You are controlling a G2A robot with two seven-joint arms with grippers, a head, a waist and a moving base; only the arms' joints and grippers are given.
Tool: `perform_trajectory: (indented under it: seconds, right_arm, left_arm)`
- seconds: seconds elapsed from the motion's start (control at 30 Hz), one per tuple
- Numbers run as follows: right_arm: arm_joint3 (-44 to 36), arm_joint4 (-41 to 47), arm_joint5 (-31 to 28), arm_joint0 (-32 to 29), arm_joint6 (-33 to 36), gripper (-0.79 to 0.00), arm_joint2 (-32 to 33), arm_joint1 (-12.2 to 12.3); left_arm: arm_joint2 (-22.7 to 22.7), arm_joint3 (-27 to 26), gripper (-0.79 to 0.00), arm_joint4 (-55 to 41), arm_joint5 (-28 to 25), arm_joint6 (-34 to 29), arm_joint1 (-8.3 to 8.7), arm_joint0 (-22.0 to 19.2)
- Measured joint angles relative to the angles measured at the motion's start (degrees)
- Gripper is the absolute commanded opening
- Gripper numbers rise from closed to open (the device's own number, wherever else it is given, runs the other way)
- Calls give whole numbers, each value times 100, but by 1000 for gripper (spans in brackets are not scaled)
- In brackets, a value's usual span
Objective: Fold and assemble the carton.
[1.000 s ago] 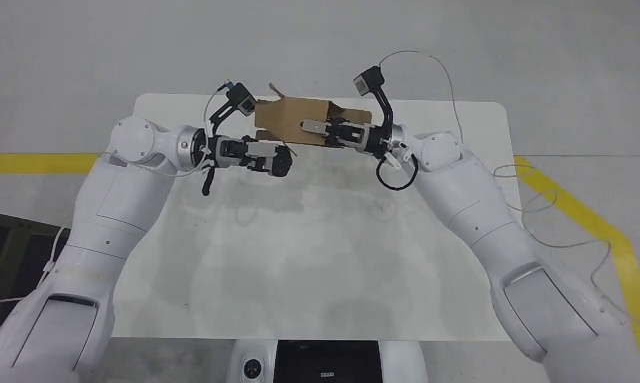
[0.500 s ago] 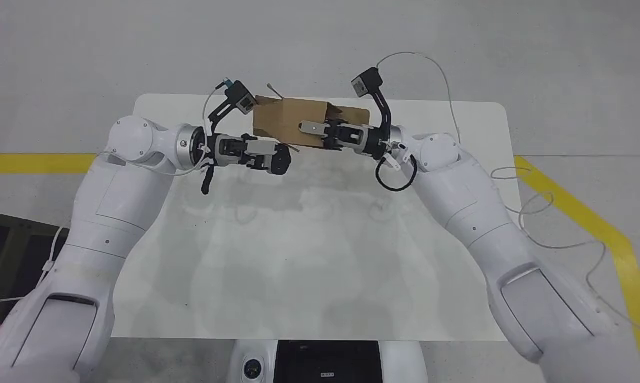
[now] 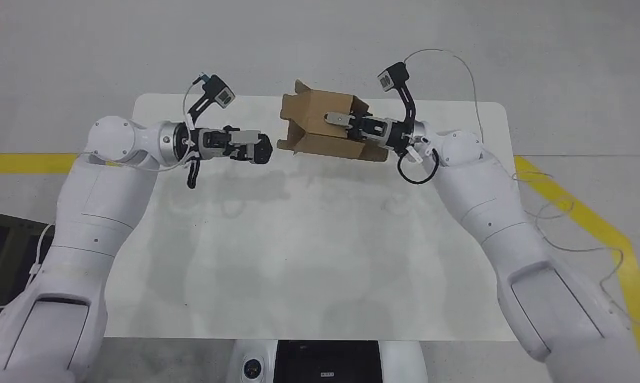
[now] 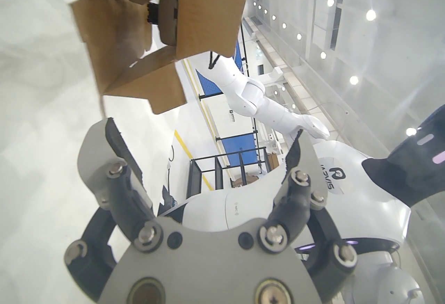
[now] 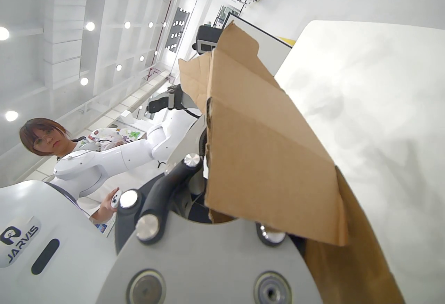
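Note:
A brown carton (image 3: 322, 127), opened into a square tube with loose end flaps, hangs above the far edge of the white table (image 3: 300, 273). My right gripper (image 3: 345, 123) is shut on one wall of the carton (image 5: 264, 159), with one finger (image 4: 168, 15) reaching inside the tube. My left gripper (image 3: 266, 149) stands open and empty a short way to the left of the carton (image 4: 149, 23), its fingers (image 4: 118, 149) pointing at the open end with a gap between.
The table's far edge (image 3: 320, 96) lies just beyond the carton, with grey floor past it. A yellow floor line (image 3: 40, 163) runs on both sides. The wide tabletop stretches in front of both arms.
My right gripper carried the carton to the right and tilted it. My left gripper drew back to the left, away from the carton's end.

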Motion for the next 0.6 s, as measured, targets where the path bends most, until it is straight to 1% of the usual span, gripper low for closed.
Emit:
perform_trajectory:
  seconds: [0.17, 0.33, 0.5, 0.6]
  right_arm:
    - [-369, 101, 218, -147, 219, -785, 156, 107]
    - [-815, 294, 422, -319, 422, -785, 242, 175]
    - [-1150, 486, 534, -484, 535, -785, 211, 181]
    - [-1244, 540, 549, -519, 549, -785, 179, 168]
  left_arm:
    - [-32, 184, 0, 527, -164, 163, 59, 12]
    - [37, 337, 0, 892, -368, 383, 63, 23]
    - [139, 466, 0, 1221, -488, 668, 44, 15]
    - [206, 466, 0, 1402, -519, 714, 33, -16]
